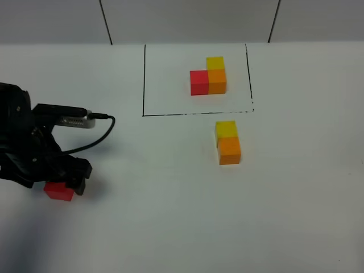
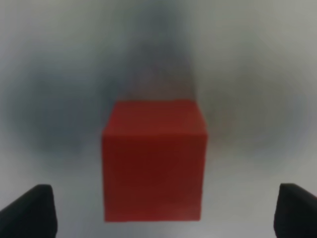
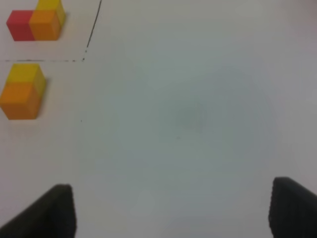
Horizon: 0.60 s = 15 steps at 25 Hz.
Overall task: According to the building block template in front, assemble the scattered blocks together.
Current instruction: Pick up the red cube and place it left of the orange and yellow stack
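Currently straddling small red cube (image 2: 153,158) at near left with left gripper (image 2: 163,213) wide, not clamped; next close, set against small orange cube (image 1: 230,151) joined to yellow cube (image 1: 226,129), copying black-framed three-cube template (image 1: 208,77) beyond, with right gripper (image 3: 171,210) wide, empty.

No letters, numbers, brands or labels can be read in any of the views. The only drawn mark is the thin black frame (image 1: 196,114) on the white table (image 1: 170,227), around the building block template (image 1: 208,75), at the far side.
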Motion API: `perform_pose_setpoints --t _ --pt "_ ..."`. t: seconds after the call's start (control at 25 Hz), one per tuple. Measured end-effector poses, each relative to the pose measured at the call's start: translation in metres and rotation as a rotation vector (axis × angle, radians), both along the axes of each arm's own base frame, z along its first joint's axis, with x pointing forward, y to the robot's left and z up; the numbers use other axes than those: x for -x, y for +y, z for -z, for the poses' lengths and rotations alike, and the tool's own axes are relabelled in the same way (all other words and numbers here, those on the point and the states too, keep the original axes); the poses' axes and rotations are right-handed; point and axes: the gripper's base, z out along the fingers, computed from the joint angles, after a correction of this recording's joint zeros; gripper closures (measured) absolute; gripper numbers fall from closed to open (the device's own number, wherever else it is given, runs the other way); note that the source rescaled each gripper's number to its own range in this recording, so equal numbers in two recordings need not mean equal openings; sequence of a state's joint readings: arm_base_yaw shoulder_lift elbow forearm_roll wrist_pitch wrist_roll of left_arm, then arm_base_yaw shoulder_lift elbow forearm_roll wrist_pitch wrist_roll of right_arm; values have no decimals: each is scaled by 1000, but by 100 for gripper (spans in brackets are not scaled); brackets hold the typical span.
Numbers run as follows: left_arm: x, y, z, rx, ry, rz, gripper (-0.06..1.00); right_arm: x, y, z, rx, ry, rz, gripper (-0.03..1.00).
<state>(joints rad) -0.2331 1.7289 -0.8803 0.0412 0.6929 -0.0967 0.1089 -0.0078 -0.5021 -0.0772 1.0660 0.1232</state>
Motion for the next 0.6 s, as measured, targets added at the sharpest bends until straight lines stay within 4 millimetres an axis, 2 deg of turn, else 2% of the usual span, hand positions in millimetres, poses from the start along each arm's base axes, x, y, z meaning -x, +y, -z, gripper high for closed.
perform_pose_setpoints --t 0.32,0.4,0.6 --pt "-3 -1 10 -21 -2 -13 9 0 0 0 0 0 0 34" --pt "-3 -1 10 -23 -3 -27 14 0 0 0 0 0 0 34" --pt "-3 -1 10 -25 -1 -33 36 0 0 0 0 0 0 34"
